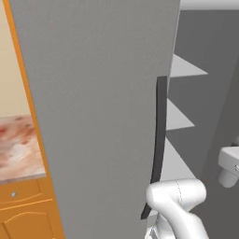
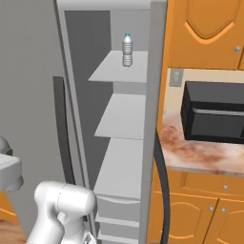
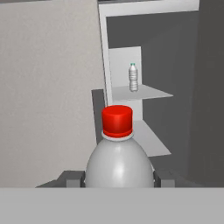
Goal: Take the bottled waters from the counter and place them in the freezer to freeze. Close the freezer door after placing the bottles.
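My gripper (image 3: 118, 178) is shut on a bottled water (image 3: 119, 159), a clear bottle with a red cap, its dark fingertips (image 3: 72, 178) pressing both sides of the body. It faces the open freezer (image 2: 102, 47), whose grey inside and white shelves (image 2: 125, 116) are exposed. A second bottled water (image 2: 127, 50), with a light-blue cap, stands upright on the top shelf and appears small ahead of the hand (image 3: 133, 78). The freezer door (image 1: 98, 116), a tall grey panel with a long dark bar handle (image 1: 160, 140), stands left of the opening. The pink marbled counter (image 2: 205, 155) lies right of the freezer.
A black microwave (image 2: 214, 112) sits on the counter over orange cabinets (image 2: 200, 205). A second dark curved handle (image 2: 163, 190) runs down the grey strip at the opening's right edge. More counter (image 1: 18, 144) shows left of the door. My white arm (image 1: 179, 200) rises in front of the lower shelves.
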Controlling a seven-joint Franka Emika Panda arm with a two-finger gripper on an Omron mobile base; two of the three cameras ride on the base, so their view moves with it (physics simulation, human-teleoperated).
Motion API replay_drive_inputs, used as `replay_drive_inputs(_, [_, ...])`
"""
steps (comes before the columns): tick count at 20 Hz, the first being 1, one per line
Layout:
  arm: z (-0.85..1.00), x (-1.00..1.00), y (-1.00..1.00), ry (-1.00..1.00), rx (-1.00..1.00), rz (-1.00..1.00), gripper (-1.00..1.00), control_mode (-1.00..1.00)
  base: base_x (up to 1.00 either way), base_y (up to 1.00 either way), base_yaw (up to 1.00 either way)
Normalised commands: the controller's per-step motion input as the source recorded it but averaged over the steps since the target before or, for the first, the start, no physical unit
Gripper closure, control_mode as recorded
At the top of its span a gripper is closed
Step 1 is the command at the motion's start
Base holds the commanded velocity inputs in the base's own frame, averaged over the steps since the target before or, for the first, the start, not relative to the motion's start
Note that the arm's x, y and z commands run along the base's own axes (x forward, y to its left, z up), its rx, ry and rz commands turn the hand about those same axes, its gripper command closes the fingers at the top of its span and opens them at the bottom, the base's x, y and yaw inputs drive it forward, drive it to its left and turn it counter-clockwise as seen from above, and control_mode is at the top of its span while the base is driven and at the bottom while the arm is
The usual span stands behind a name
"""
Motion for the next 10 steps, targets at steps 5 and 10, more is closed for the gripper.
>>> replay_drive_inputs(5, [0.00,0.00,0.00,0.00,0.00,0.00,1.00,1.00,0.00,-0.02,0.03])
replay_drive_inputs(10, [0.00,0.00,0.00,0.00,0.00,0.00,1.00,1.00,0.03,-0.29,0.01])
